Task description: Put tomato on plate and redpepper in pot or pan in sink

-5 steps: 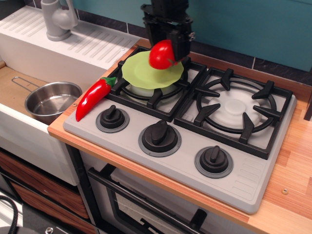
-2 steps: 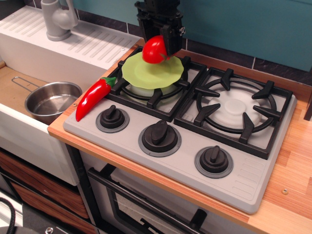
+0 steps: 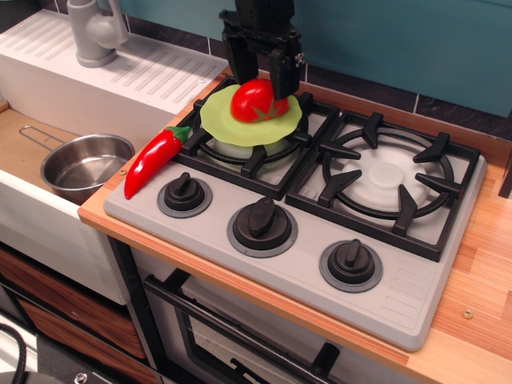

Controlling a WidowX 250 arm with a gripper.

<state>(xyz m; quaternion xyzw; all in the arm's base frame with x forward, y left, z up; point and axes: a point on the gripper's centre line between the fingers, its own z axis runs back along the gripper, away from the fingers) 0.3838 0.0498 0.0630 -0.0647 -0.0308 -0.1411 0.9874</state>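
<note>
Resting on the wavy lime-green plastic plate is the glossy round red tomato, framed by the black gripper, whose jaws appear released. Left undone: the long red pepper is seen beside the steel saucepan in the white sink.

The tomato rests on the plate, which lies on the rear-left burner. The redpepper lies left of it, the pot farther left in the sink.
</note>
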